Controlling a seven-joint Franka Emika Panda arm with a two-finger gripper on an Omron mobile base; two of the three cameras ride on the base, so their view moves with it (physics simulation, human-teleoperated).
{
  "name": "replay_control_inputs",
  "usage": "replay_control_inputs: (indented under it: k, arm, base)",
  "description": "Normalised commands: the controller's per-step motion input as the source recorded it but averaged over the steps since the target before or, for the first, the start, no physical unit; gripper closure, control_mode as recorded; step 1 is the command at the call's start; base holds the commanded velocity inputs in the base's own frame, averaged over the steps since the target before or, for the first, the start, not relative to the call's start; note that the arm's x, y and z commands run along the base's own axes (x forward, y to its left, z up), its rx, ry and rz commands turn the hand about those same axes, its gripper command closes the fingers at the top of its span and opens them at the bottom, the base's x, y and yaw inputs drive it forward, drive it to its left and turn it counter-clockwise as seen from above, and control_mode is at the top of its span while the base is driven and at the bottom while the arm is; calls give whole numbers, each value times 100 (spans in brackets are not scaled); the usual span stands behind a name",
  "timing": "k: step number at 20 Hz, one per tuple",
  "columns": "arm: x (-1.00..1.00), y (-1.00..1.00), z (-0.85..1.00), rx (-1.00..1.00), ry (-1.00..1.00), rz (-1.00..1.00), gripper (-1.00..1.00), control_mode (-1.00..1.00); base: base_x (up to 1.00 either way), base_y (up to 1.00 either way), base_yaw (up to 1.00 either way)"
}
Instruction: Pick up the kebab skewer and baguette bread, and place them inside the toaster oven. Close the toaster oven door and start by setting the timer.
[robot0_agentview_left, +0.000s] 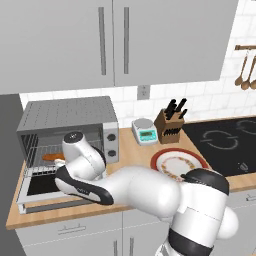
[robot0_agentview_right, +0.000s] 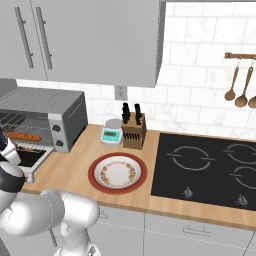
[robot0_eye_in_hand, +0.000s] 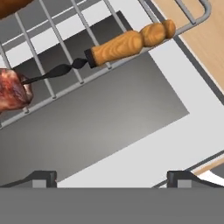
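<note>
The kebab skewer (robot0_eye_in_hand: 127, 43) lies on the wire rack (robot0_eye_in_hand: 52, 70) of the toaster oven (robot0_agentview_left: 70, 122), its wooden handle toward the counter and a meat chunk (robot0_eye_in_hand: 11, 89) at the left edge. The baguette bread (robot0_agentview_left: 50, 157) rests on the same rack further in, also seen as the orange loaf (robot0_agentview_right: 22, 136) in the right base view. The toaster oven door (robot0_eye_in_hand: 100, 118) hangs open and flat below the rack. My gripper (robot0_eye_in_hand: 111, 179) hovers above the door glass, open and empty, a short way off the skewer.
A red plate (robot0_agentview_left: 177, 162) sits on the wooden counter right of the oven. Behind it stand a small kitchen scale (robot0_agentview_left: 144, 131) and a knife block (robot0_agentview_left: 170, 124). A black cooktop (robot0_agentview_left: 225, 140) fills the right side. Wall cabinets (robot0_agentview_left: 115, 40) hang overhead.
</note>
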Motion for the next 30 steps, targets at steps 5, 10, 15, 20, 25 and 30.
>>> replay_control_inputs:
  k: [5, 10, 15, 20, 25, 30]
  arm:
    - [19, -12, -1, 0, 1, 0, -100, -100]
    - [9, -10, -9, 0, 1, 0, -100, -100]
    - [5, 0, -11, 0, 0, 0, -100, -100]
    - [19, 0, -3, 0, 0, 0, -100, -100]
    - [27, 0, -1, 0, 0, 0, -100, -100]
    - [29, 0, 0, 0, 0, 0, -100, -100]
  base:
    - [0, 0, 0]
    - [0, 0, 0]
    - [0, 0, 0]
    - [0, 0, 0]
    - [0, 0, 0]
    - [0, 0, 0]
